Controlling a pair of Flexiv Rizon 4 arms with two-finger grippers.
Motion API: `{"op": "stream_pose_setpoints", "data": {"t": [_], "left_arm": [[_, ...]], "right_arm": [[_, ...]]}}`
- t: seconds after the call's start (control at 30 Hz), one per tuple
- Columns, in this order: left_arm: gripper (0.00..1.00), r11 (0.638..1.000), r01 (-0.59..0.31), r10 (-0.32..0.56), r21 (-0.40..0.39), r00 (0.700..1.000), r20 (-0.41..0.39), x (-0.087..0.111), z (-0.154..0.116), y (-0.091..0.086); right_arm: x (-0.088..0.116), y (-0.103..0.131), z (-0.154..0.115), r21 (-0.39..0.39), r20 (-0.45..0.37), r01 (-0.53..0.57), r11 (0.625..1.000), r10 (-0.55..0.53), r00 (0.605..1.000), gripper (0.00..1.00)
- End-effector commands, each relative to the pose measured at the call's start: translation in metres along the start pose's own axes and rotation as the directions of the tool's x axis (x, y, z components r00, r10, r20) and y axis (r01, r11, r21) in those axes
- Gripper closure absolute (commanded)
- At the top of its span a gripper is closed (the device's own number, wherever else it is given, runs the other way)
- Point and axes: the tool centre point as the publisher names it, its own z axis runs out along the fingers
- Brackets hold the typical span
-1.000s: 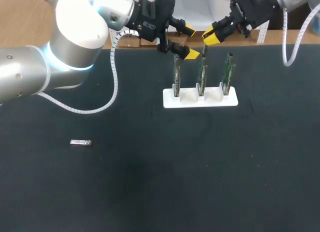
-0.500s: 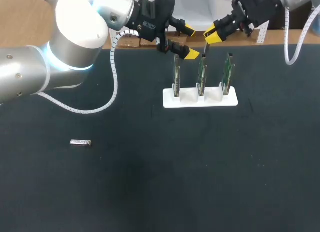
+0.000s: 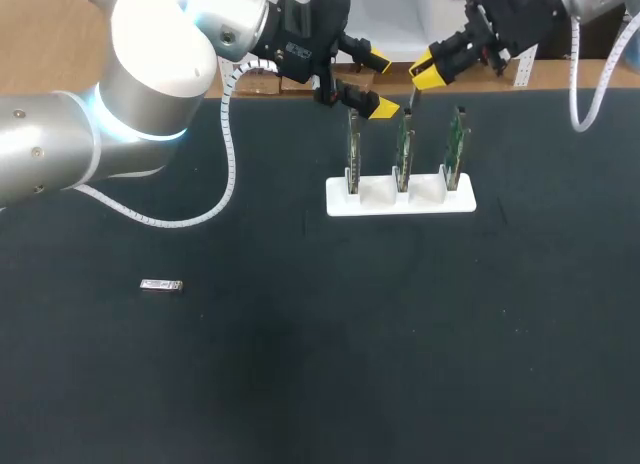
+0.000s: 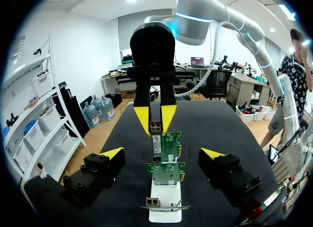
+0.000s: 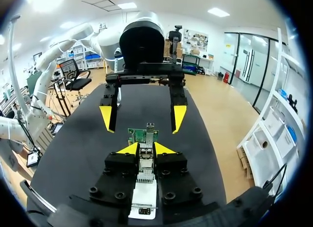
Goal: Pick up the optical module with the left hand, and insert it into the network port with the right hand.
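My right gripper (image 3: 427, 78) hangs over the middle one of three upright green network cards (image 3: 403, 144) and is shut on a small silver optical module (image 5: 145, 158). The module (image 3: 413, 98) points down, just above that card's top edge. In the left wrist view the module (image 4: 155, 127) sits between the right gripper's yellow tips, right above the card's port (image 4: 157, 145). My left gripper (image 3: 379, 83) stands open beside the left card, empty, its fingers (image 4: 111, 154) spread either side of the card row. A second optical module (image 3: 162, 285) lies flat on the mat at the left.
The cards stand in a white slotted base (image 3: 400, 198) near the table's far edge. The black mat (image 3: 330, 344) covers the table. My left arm's elbow (image 3: 150, 74) bulks over the far left corner.
My right gripper has shifted slightly to the right with the module in it. The left gripper has not moved.
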Motion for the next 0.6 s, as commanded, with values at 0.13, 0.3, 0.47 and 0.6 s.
{"op": "stream_pose_setpoints", "data": {"t": [0.13, 0.3, 0.47, 0.6], "left_arm": [[0.0, 1.0, 0.004, -0.004, 0.001, 1.0, -0.009, -0.0017, 0.0001, 0.001], [0.0, 1.0, 0.004, -0.004, 0.001, 1.0, -0.009, -0.0017, 0.0001, 0.001], [0.0, 1.0, 0.004, -0.004, 0.001, 1.0, -0.009, -0.0017, 0.0001, 0.001], [0.0, 1.0, 0.004, -0.004, 0.001, 1.0, -0.009, -0.0017, 0.0001, 0.001]], "right_arm": [[-0.001, 0.0019, -0.0004, 0.002, -0.009, 0.008, 1.0, -0.008, 1.0, 1.0], [-0.0018, 0.0008, -0.0011, 0.005, -0.013, 0.011, 1.0, -0.011, 1.0, 1.0], [-0.0015, -0.0009, -0.0026, 0.013, -0.023, 0.012, 1.0, -0.012, 1.0, 1.0], [-0.0014, -0.0012, -0.003, 0.016, -0.027, 0.012, 1.0, -0.011, 1.0, 1.0]]}}
